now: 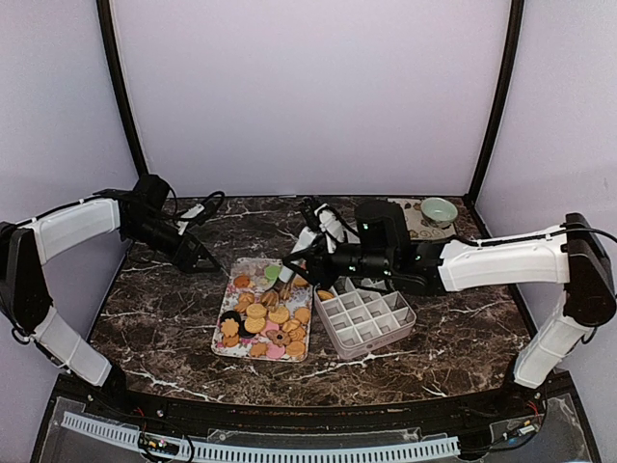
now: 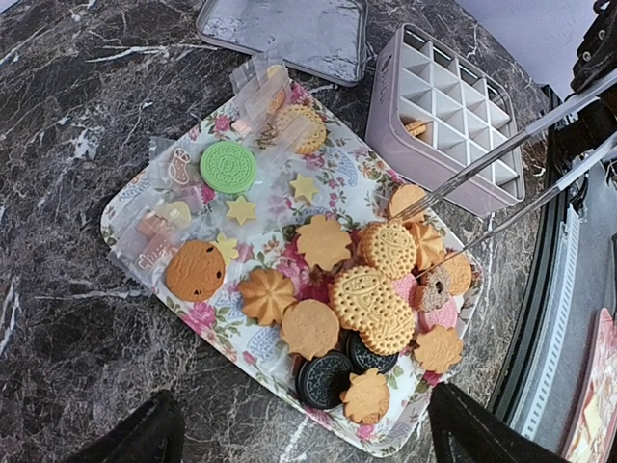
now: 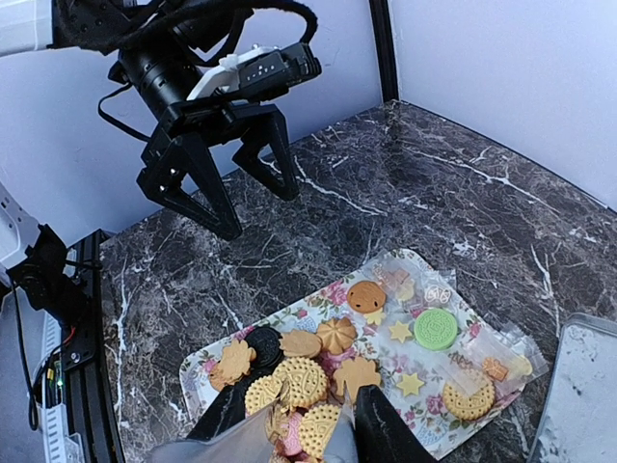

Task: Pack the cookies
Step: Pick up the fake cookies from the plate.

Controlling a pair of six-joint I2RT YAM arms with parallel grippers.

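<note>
Left jaws: spread wide, over desk [image 1: 463, 338] beside tray [image 2: 337, 183]
Right jaws: clamped on tongs [image 2: 501, 150] above cookies [image 2: 362, 294]
Cookies: on tray, near box [image 2: 386, 116]

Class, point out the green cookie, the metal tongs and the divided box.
green cookie [image 2: 228, 166], left wrist view, centre of its top face.
metal tongs [image 2: 501, 151], left wrist view, midway along the upper arm.
divided box [image 2: 384, 106], left wrist view, its outer side wall.

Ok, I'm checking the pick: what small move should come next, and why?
Probably tighten the right gripper, pinching the tongs: their tips straddle a tan cookie on the tray, and the divided box shows only one lone cookie.
</note>
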